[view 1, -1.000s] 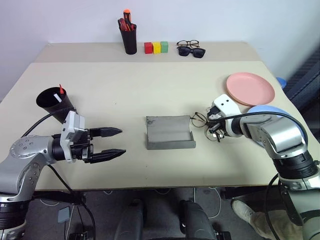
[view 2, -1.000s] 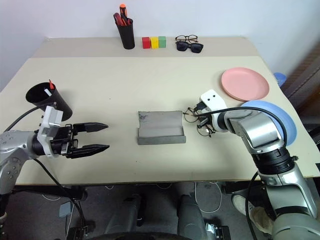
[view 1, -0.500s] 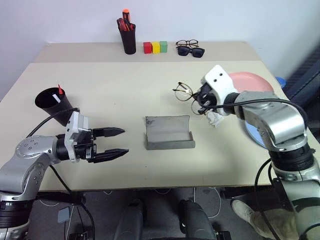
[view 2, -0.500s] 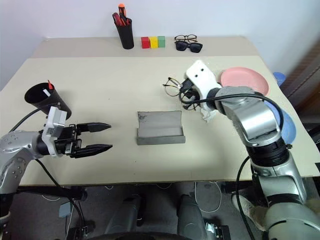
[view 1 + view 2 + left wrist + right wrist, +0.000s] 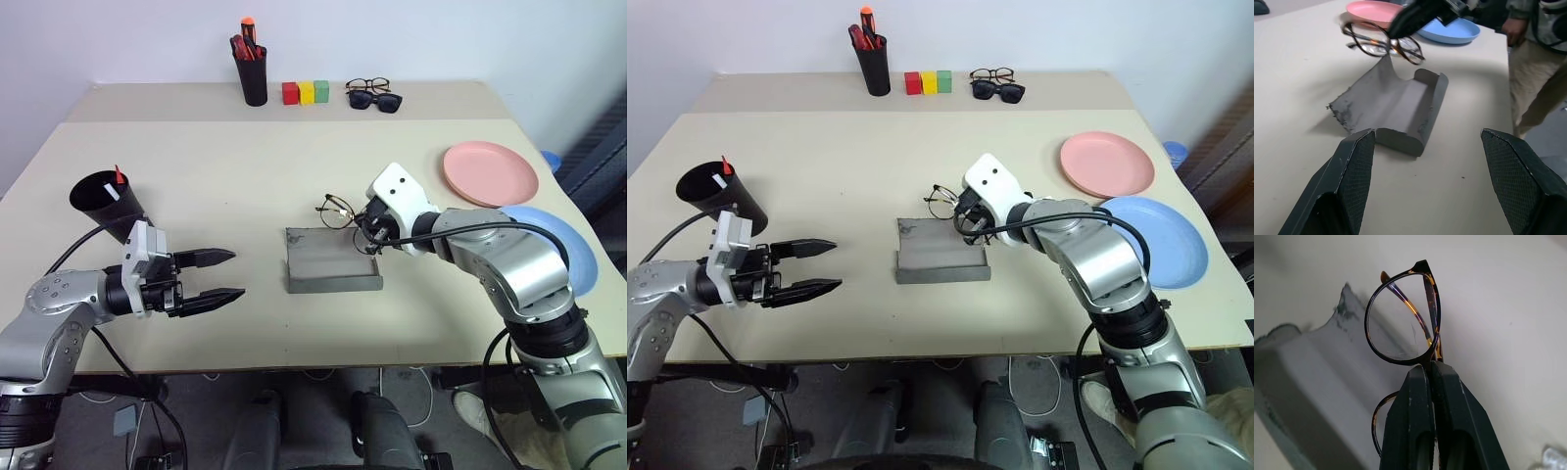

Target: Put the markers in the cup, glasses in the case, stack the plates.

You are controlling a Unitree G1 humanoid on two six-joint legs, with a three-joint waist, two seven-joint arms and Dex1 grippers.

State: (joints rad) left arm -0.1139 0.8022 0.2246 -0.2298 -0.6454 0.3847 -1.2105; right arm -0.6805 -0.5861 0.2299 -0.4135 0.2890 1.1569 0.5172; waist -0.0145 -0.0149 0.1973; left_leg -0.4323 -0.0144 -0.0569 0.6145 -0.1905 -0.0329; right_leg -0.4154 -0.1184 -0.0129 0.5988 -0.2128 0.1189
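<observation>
Blocks, sunglasses, pen holder

A robot test lab or demo room: a plain beige table stands against a bare white wall, with 3 coloured blocks lined up at its back edge, cables trailing beneath, and a person standing alongside.

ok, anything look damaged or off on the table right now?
The case lies open, and its far left corner looks frayed and ragged. The right hand holds the glasses by the bridge above its far edge. Nothing else stands out.
</observation>
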